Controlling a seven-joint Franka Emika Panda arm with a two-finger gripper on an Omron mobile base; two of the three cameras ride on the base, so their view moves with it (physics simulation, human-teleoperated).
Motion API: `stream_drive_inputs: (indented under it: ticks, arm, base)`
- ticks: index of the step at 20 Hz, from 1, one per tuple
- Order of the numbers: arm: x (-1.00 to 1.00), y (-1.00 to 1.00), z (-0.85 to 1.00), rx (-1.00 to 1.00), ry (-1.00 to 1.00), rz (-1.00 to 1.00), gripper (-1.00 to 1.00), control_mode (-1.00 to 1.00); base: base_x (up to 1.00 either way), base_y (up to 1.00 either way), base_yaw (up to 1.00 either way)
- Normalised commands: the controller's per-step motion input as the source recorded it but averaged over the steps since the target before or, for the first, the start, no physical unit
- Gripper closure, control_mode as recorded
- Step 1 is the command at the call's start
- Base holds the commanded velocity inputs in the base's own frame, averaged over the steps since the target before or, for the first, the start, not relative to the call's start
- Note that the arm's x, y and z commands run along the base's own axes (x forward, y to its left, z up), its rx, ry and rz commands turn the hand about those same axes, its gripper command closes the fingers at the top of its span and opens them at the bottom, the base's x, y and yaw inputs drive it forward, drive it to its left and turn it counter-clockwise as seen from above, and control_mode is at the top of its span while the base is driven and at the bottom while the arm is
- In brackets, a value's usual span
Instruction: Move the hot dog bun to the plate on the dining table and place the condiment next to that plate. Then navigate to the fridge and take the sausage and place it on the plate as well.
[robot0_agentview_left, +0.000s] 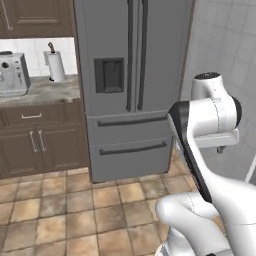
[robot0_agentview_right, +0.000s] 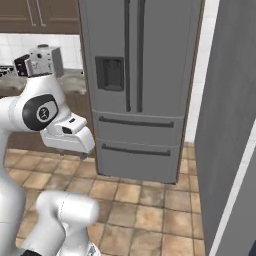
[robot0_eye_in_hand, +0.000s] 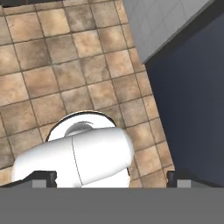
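The tall grey steel fridge (robot0_agentview_left: 130, 90) (robot0_agentview_right: 140, 90) stands straight ahead with both doors and both lower drawers closed. Its dark dispenser recess (robot0_agentview_left: 109, 75) is in the left door. My arm is folded close over the base, with the hand pointing down at the floor. In the hand view my gripper (robot0_eye_in_hand: 111, 178) is open, its two dark fingertips (robot0_eye_in_hand: 43, 177) far apart and nothing between them. The sausage, hot dog bun, plate, condiment and dining table are out of view.
A wall counter (robot0_agentview_left: 40, 90) with brown cabinets runs left of the fridge, carrying a paper towel roll (robot0_agentview_left: 56, 66) and a grey appliance (robot0_agentview_left: 12, 75). A tall dark grey panel (robot0_agentview_right: 225, 125) rises close on the right. Brown tiled floor (robot0_agentview_left: 65, 210) lies before the fridge.
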Motion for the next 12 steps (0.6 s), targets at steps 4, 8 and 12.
stream_drive_inputs:
  ticks: [4, 8, 12]
  arm:
    - [0.00, 0.00, 0.00, 0.00, 0.00, 0.00, -1.00, 1.00]
    - [0.00, 0.00, 0.00, 0.00, 0.00, 0.00, -1.00, 1.00]
    - [0.00, 0.00, 0.00, 0.00, 0.00, 0.00, -1.00, 1.00]
  base:
    - [0.99, 0.00, -0.05]
    - [0.93, 0.00, -0.04]
    - [0.84, 0.00, -0.03]
